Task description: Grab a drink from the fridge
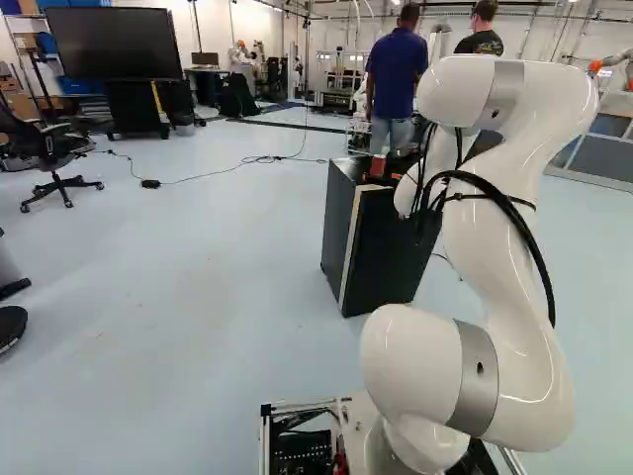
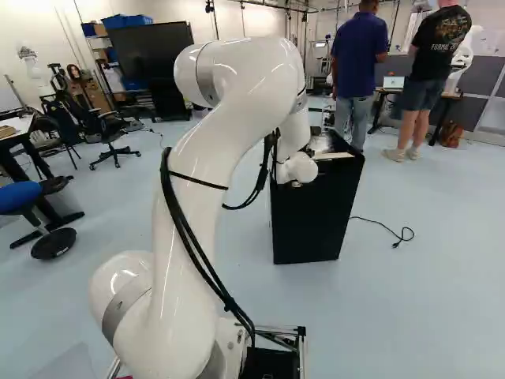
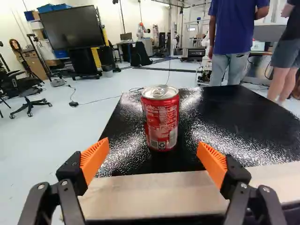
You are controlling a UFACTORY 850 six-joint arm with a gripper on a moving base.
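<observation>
In the left base view my gripper point(image 1: 384, 181) shows small and partly hidden by the arm, over the top of the black fridge point(image 1: 390, 252). A red drink can point(image 1: 378, 164) stands close by it. In the wrist view the gripper point(image 3: 153, 161) is open, its orange pads wide apart with nothing between them. Straight ahead of the gap, beyond the fingertips, the can point(image 3: 161, 119) stands upright on the glossy black fridge top point(image 3: 234, 122). A pale front edge point(image 3: 154, 194) of the fridge runs beneath the fingers. The can is not touched.
Two people stand beyond the fridge. A cable point(image 2: 387, 230) lies on the floor beside it in the right base view. Farther off are an office chair point(image 1: 59, 163), a large screen point(image 1: 114, 45) and another robot point(image 1: 618, 61).
</observation>
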